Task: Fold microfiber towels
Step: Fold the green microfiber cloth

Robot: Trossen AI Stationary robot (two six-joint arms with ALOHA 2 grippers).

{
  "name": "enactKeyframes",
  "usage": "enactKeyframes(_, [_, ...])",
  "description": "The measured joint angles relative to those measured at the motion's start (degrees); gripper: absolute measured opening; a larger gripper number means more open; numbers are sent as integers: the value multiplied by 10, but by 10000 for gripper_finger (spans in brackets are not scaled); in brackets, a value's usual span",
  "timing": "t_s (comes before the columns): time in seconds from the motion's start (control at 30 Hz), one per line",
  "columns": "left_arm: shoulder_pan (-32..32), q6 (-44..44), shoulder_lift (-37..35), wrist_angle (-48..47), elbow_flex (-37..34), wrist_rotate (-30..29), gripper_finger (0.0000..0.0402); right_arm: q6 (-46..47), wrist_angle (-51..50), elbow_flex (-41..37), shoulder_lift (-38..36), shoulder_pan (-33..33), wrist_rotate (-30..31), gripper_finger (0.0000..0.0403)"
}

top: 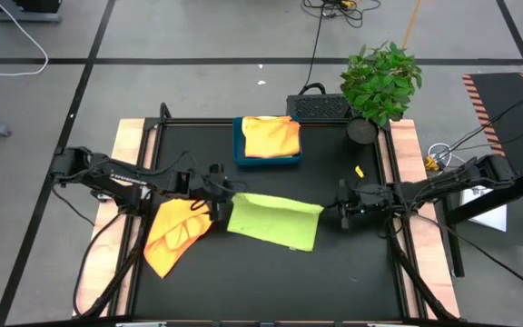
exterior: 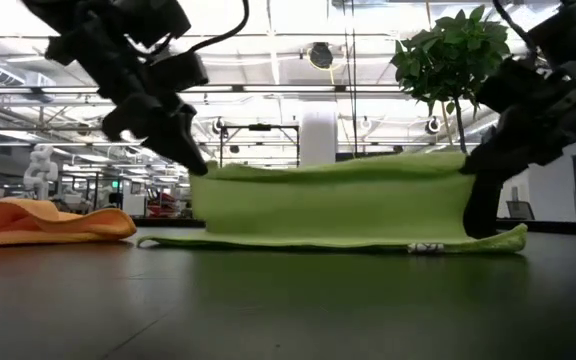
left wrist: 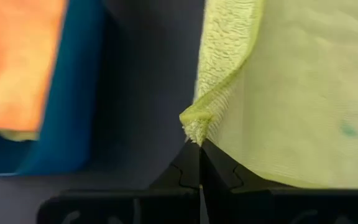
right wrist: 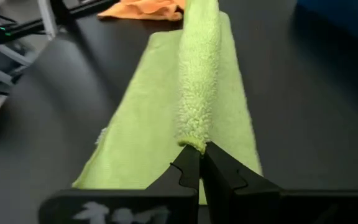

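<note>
Lime green towel (top: pixel 275 221) lies near the middle of the black bench (top: pixel 352 282), long axis running side to side between the two arms. Left tool (top: pixel 224 197) sits at the towel's left end, fingers pinched closed on the far-left corner; the left wrist view shows the corner (left wrist: pixel 194 121) bunched into a small peak right at the closed fingertips. Right tool (top: pixel 342 208) sits at the opposite end, likewise clamped on the towel's far-right corner; the right wrist view shows the gripped edge (right wrist: pixel 197 81) as a fuzzy raised ridge running straight away from the fingertips toward the other arm. In the low view the far edge is lifted and stretched taut between the two tools, standing up as a low wall, while the near part of the towel (exterior: pixel 348 240) stays flat on the bench; a small tag (exterior: pixel 426 247) shows at the near hem toward the right end. An orange-and-yellow towel (top: pixel 178 232) lies crumpled at the bench's left side, just beside the lime towel's left end and under the left arm, untouched by either tool. A yellow-orange towel (top: pixel 271 136) rests folded in the blue tray (top: pixel 240 156) at the back of the bench, well apart from both tools. A potted plant (top: pixel 381 82) stands at the back right corner.
</note>
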Motion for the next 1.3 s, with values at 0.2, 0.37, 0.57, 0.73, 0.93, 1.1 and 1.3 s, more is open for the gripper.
enactKeyframes(0.2, [-30,-22,0,24,-21,1,1,23,87,-28,33,40,3,0])
enactKeyframes(0.37, [-42,-28,0,24,-21,1,1,21,144,-31,67,64,12,0])
enactKeyframes(0.57, [-53,-46,0,23,-21,1,1,17,149,-11,111,104,50,0])
enactKeyframes(0.73, [-67,-49,0,22,-21,1,2,23,150,3,143,137,77,0])
enactKeyframes(0.93, [-72,-53,0,22,-21,14,5,34,154,3,186,153,78,0])
enactKeyframes(1.1, [-72,-68,19,17,-22,34,8,36,201,3,233,155,43,21])
enactKeyframes(1.3, [-72,-93,57,17,-22,88,31,32,260,13,278,165,2,82])
